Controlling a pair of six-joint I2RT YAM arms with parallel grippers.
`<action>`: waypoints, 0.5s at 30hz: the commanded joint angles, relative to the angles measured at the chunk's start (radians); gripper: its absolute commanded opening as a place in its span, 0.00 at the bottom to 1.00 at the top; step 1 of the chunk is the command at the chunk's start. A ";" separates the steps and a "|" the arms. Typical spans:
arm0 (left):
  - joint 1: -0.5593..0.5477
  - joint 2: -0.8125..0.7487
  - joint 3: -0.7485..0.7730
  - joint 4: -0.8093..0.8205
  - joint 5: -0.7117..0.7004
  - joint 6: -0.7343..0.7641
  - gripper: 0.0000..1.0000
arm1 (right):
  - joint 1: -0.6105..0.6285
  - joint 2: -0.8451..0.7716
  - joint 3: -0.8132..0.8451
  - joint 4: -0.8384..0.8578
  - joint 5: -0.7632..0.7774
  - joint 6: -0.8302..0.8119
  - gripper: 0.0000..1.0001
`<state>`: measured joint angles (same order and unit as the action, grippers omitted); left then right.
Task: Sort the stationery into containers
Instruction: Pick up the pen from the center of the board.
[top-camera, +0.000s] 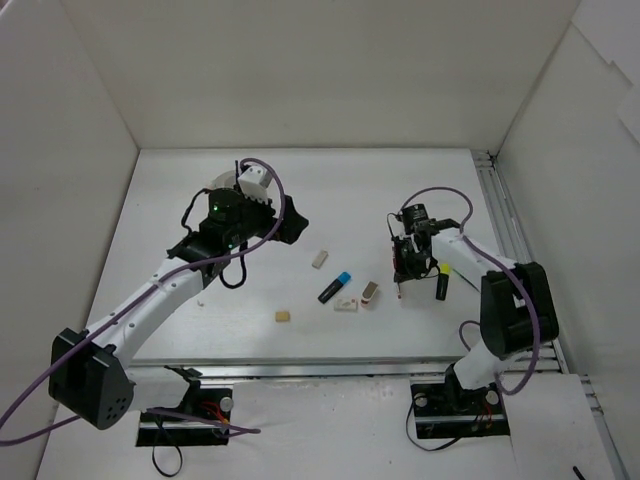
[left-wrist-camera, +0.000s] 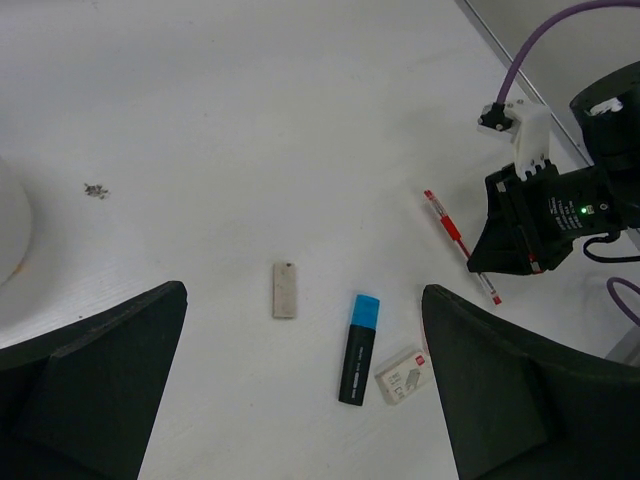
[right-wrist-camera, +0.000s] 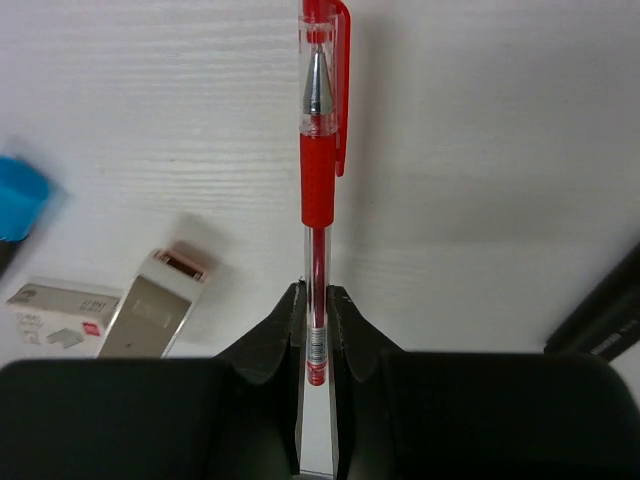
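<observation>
My right gripper (top-camera: 405, 268) is shut on a red pen (right-wrist-camera: 318, 170), pinched near its back end between both fingers (right-wrist-camera: 290, 330); the pen also shows in the left wrist view (left-wrist-camera: 448, 228). My left gripper (left-wrist-camera: 305, 400) is open and empty, above a beige eraser (left-wrist-camera: 285, 290), a blue-capped black marker (left-wrist-camera: 358, 350) and a white sleeved eraser (left-wrist-camera: 403, 376). In the top view it (top-camera: 292, 225) hovers left of the beige eraser (top-camera: 320, 259) and the marker (top-camera: 335, 287). The white pot (left-wrist-camera: 8, 230) shows only as a rim at the left edge.
A red-ended eraser (top-camera: 369, 293) and a white eraser (top-camera: 346, 304) lie beside the marker. A small beige eraser (top-camera: 283, 316) lies nearer the front. A yellow-capped marker (top-camera: 443, 283) lies right of my right gripper. White walls enclose the table (top-camera: 330, 190).
</observation>
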<state>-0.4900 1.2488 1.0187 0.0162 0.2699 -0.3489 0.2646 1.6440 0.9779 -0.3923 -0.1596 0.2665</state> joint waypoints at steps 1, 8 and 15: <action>-0.004 0.029 0.075 0.044 0.116 -0.019 1.00 | 0.037 -0.176 0.038 -0.025 0.000 -0.070 0.00; -0.032 0.150 0.158 0.116 0.210 -0.151 1.00 | 0.123 -0.358 0.041 0.012 -0.041 -0.093 0.00; -0.084 0.207 0.163 0.247 0.213 -0.303 1.00 | 0.220 -0.395 0.059 0.090 -0.072 -0.081 0.00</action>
<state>-0.5663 1.4696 1.1355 0.1139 0.4595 -0.5549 0.4541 1.2705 0.9916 -0.3630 -0.2119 0.1959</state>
